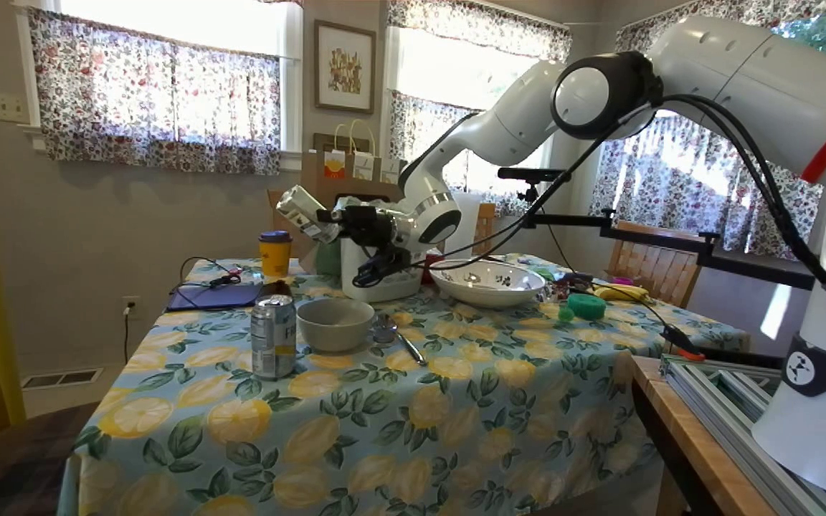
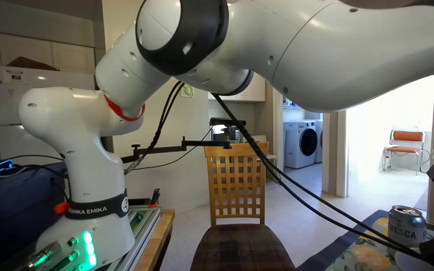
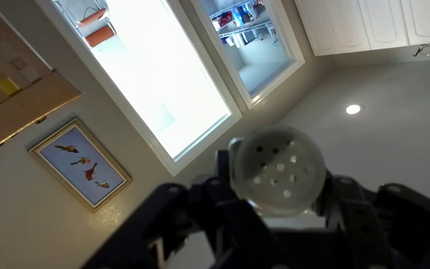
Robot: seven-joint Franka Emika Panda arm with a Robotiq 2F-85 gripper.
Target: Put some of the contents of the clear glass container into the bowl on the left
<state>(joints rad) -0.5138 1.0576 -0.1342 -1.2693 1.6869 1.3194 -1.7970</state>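
The clear glass container (image 1: 303,210) is a shaker with a round perforated lid. My gripper (image 1: 330,218) is shut on it and holds it tilted in the air, above and slightly left of the grey bowl (image 1: 335,325) in an exterior view. In the wrist view the lid with holes (image 3: 280,168) faces the camera, between the black fingers of my gripper (image 3: 273,183). The container's contents cannot be made out. The grey bowl stands upright on the table, on the left; its inside bottom is hidden. A larger white patterned bowl (image 1: 488,287) stands to its right.
A Fresca can (image 1: 274,340) stands close beside the grey bowl; it also shows in an exterior view (image 2: 406,226). A spoon (image 1: 406,344) lies right of the bowl. Behind are a white container (image 1: 384,283), a yellow cup (image 1: 274,254), a purple flat object (image 1: 216,296) and a paper bag (image 1: 320,183).
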